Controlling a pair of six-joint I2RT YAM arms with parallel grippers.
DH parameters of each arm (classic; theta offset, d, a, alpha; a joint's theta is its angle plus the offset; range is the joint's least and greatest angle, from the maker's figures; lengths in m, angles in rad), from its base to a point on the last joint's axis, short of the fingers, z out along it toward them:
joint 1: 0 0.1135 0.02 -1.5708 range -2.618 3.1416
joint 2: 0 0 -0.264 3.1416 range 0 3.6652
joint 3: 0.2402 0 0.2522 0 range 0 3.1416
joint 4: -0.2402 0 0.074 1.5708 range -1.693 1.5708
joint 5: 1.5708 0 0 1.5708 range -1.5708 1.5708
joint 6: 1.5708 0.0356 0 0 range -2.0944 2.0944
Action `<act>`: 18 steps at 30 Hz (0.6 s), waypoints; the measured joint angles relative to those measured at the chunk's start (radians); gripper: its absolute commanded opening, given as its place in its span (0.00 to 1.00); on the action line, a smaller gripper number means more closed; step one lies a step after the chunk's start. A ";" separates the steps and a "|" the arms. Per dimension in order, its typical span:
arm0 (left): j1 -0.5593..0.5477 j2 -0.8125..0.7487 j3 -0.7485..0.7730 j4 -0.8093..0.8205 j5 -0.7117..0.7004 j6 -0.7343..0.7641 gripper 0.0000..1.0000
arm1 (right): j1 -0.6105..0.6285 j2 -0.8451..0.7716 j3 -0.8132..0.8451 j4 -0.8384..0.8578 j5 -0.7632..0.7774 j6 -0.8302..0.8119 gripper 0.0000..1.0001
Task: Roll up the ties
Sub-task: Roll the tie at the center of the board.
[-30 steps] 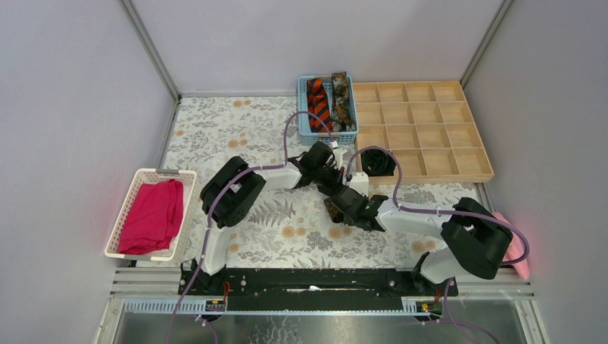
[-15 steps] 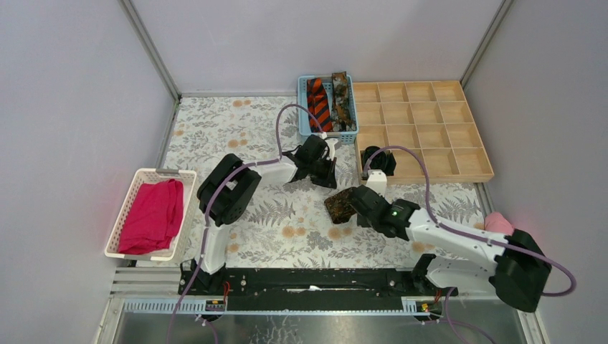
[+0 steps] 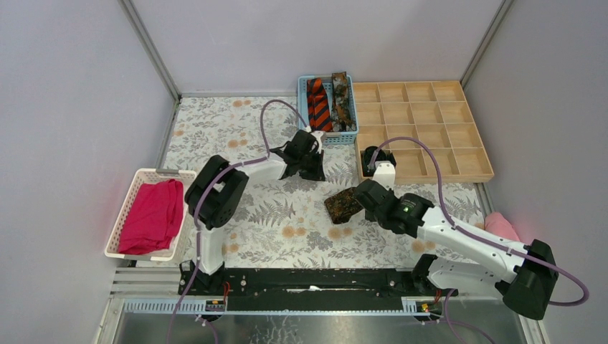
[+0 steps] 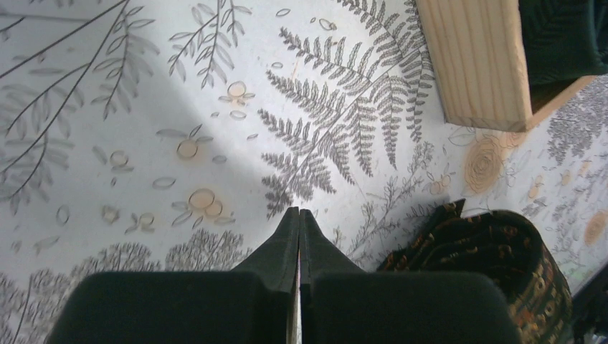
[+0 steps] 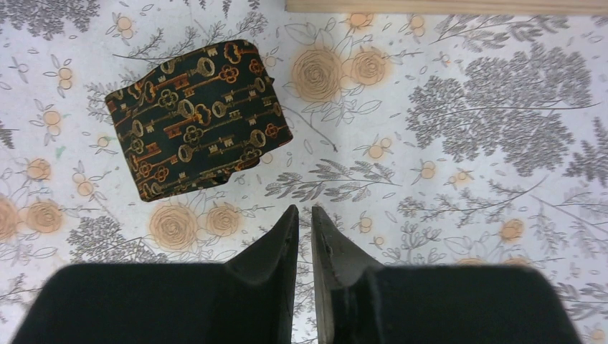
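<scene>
— Across the floral table (image 3: pixel 236 129), what takes up the most room?
— Item one: the wooden tray (image 3: pixel 444 177), a grid of compartments, at the far right corner. Item two: the white basket (image 3: pixel 147 173) at the left edge, with the magenta cloth (image 3: pixel 152 215) inside.
— Next down in size?
— The blue basket (image 3: pixel 337 137), at the far edge, just beside the tray's left side. It holds the orange-and-black striped tie (image 3: pixel 317 104) and a brown mottled tie (image 3: pixel 342 100), both lying as long strips. A pink cloth (image 3: pixel 502 226) lies at the right edge of the table.
— Location of the rolled tie?
— The rolled tie (image 5: pixel 197 118), dark with a gold key pattern, sits on the table as a compact coil, just in front of the tray's near left corner. A black tie (image 3: pixel 368 156) sits coiled in the tray's near left compartment.
— State of the right gripper (image 5: pixel 305 215)?
— Fingers parted by a narrow gap, nothing between them. It hangs above the table just beside the coil, not touching it.
— And the left gripper (image 4: pixel 299 215)?
— Fingers pressed together, gripping nothing, over bare table between the blue basket and the coil; the coil lies off to one side, apart from the fingertips
</scene>
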 measured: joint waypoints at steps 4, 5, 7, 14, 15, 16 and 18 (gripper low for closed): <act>0.016 -0.093 -0.105 0.023 -0.004 -0.039 0.00 | 0.002 0.047 0.063 -0.054 0.040 -0.031 0.19; 0.017 -0.119 -0.136 0.028 -0.008 -0.050 0.00 | 0.003 0.055 0.078 -0.061 0.047 -0.036 0.19; 0.021 -0.169 -0.197 0.037 -0.013 -0.072 0.00 | 0.008 0.068 0.110 -0.074 0.063 -0.050 0.20; 0.021 -0.343 -0.410 0.107 0.026 -0.174 0.00 | 0.024 0.152 0.222 -0.102 0.103 -0.107 0.33; 0.021 -0.361 -0.437 0.127 0.046 -0.194 0.00 | 0.025 0.178 0.245 -0.111 0.114 -0.116 0.33; 0.021 -0.372 -0.457 0.148 0.065 -0.213 0.00 | 0.025 0.198 0.261 -0.114 0.120 -0.122 0.33; 0.019 -0.383 -0.493 0.201 0.107 -0.253 0.00 | 0.025 0.234 0.288 -0.119 0.121 -0.133 0.37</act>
